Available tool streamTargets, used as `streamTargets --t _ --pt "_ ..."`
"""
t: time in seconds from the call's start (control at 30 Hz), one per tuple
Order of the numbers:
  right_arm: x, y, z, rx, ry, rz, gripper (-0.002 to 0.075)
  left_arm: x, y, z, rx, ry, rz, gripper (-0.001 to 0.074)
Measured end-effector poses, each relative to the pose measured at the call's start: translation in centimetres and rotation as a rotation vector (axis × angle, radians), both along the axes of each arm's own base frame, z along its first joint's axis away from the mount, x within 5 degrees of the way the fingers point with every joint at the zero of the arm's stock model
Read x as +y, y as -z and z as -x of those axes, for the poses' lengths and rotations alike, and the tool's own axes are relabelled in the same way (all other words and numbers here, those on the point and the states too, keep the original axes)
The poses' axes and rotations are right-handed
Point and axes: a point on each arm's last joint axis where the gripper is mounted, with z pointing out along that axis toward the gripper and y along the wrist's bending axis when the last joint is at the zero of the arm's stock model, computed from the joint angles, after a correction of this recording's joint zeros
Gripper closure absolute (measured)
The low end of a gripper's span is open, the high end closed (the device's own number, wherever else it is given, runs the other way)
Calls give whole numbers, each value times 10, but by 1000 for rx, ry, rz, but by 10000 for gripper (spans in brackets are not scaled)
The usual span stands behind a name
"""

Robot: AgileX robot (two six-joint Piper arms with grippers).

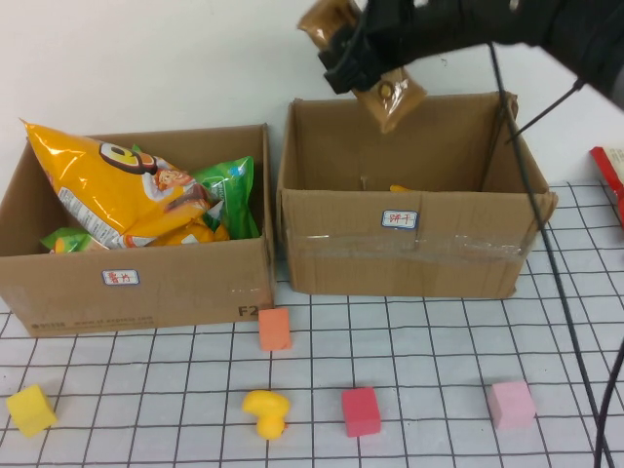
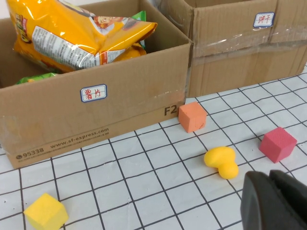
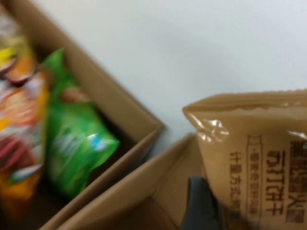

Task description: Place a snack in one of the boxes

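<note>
One light, crinkly brown snack packet [image 1: 388, 96] hangs mid-body in the right end effector [image 1: 353, 60] at upper centre, above the taller box [image 1: 409, 249]; the left end effector [image 2: 274, 201], closed and empty, waits high over the table.

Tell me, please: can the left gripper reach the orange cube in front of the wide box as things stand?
Probably yes. The left gripper is shut and high over the mat, and only the yellow toy lies near its way to the orange cube. The right gripper holds a brown snack pack high up too.
</note>
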Motion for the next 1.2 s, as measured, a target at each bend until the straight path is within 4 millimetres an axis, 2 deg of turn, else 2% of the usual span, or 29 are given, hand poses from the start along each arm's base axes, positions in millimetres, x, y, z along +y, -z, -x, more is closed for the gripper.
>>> streamTargets --t 0.07,0.2,0.27,0.33,0.4,0.5,0.6,0.67,0.73,0.9,0.97,1.07,1.2 --pt "-6 20 -20 26 36 -59 266 0 0 0 0 0 1 738" --pt "-14 59 -49 74 90 -125 264 0 0 0 1 1 2 738" --pt "-17 74 -57 104 108 -146 221 0 1 0 2 0 -1 738" --pt "-19 79 -59 133 113 -153 174 0 2 0 10 1 -4 738" --pt "-20 78 -57 160 108 -147 162 0 3 0 16 1 -6 738" --pt "-22 62 -46 181 93 -141 227 0 4 0 24 2 -10 737" --pt "-28 31 -29 185 72 -156 413 0 5 0 31 2 -13 738" --pt "-34 1 -12 168 54 -176 579 0 5 0 34 2 -14 738" --pt "-40 -28 7 149 35 -205 663 0 5 0 34 2 -14 737" --pt "-62 -92 64 61 -9 -257 715 0 5 0 34 2 -14 738" --pt "-72 -107 87 24 -22 -277 720 0 5 0 34 2 -14 737" --pt "-87 -115 121 -38 -26 -294 722 0 5 0 34 3 -15 738" --pt "-111 -111 169 -120 -13 -303 723 0 5 0 34 3 -15 738"
